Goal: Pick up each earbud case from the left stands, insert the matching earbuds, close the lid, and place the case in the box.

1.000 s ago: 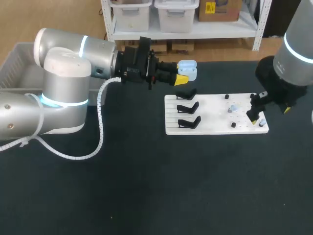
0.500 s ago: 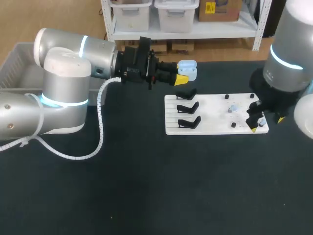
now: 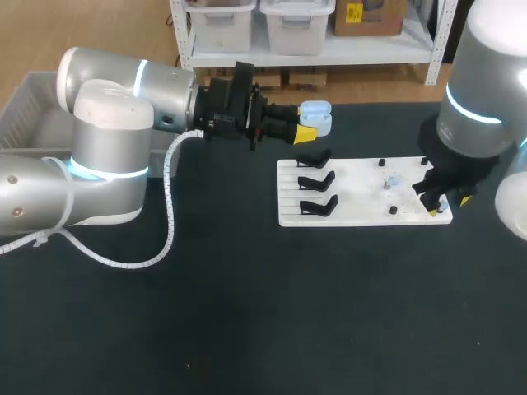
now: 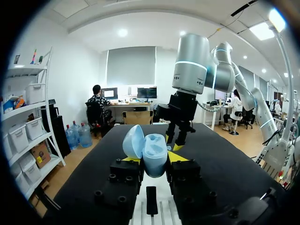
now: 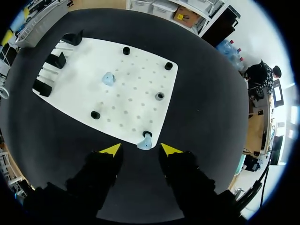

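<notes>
My left pincer (image 4: 152, 160) pinched the open earbud case (image 3: 317, 119), my right pincer (image 5: 137, 149) hung spread over an earbud (image 5: 144, 141); none seemed inserted yet.

Left yellow-tipped pincer (image 3: 310, 123) horizontal, clamped on pale blue earbud case (image 3: 318, 116); right pincer (image 3: 445, 202) vertical, fingers apart, towards black tabletop's (image 3: 247, 313) right edge.

Our surface (image 3: 247, 313) looks like matt black cloth. The white board (image 3: 354, 197), at three o'clock on it, is smooth, dull plastic peppered with small holes. The stands (image 3: 317, 181) along its nine o'clock edge are matt black plastic. The pale blue earbud case (image 4: 153, 157) has a smooth, satin plastic shell. Our left arm (image 3: 107, 90) and right arm (image 3: 486, 90) wear glossy silver-grey covers, and a ribbed white plastic hose (image 3: 169, 214) hangs from the left.
</notes>
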`<action>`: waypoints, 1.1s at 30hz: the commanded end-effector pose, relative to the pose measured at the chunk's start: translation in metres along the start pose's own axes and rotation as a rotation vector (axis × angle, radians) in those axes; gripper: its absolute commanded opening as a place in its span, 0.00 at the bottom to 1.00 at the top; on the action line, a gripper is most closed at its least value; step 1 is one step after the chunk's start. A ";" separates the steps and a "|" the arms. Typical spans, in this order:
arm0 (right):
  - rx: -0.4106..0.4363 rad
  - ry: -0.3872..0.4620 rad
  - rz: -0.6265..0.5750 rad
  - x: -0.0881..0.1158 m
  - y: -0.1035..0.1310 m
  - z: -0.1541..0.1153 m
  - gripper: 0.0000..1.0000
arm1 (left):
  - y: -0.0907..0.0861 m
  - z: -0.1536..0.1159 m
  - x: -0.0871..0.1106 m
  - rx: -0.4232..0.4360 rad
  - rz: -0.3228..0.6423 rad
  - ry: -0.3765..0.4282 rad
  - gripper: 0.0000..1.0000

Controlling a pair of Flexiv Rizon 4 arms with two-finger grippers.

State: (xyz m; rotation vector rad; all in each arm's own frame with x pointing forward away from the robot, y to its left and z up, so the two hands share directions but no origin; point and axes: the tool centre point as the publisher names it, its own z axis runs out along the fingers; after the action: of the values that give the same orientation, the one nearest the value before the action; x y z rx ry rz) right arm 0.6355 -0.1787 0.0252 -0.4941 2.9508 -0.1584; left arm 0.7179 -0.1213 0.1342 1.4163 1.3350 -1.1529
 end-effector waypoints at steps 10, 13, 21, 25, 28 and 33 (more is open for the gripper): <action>0.034 -0.057 0.004 0.001 0.000 0.000 0.43 | -0.002 0.000 0.000 -0.005 0.002 -0.002 0.00; 0.036 -0.057 0.000 0.000 0.001 0.000 0.42 | -0.002 0.000 0.000 -0.005 0.002 -0.002 0.00; 0.058 -0.057 -0.007 -0.002 0.001 0.003 0.37 | -0.002 0.000 0.000 -0.005 0.002 -0.002 0.00; 0.065 -0.053 -0.012 -0.003 0.001 0.003 0.37 | -0.002 0.000 0.000 -0.005 0.002 -0.002 0.00; 0.067 -0.050 -0.016 -0.003 0.002 0.004 0.38 | -0.002 0.000 0.000 -0.005 0.002 -0.002 0.00; 0.072 -0.045 -0.019 -0.004 0.004 0.006 0.36 | -0.002 0.000 0.000 -0.005 0.002 -0.002 0.00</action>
State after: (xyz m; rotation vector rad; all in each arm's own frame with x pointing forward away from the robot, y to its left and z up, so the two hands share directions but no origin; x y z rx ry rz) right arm 0.6375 -0.1760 0.0208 -0.5125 2.8854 -0.2444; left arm 0.7179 -0.1213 0.1342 1.4163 1.3350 -1.1529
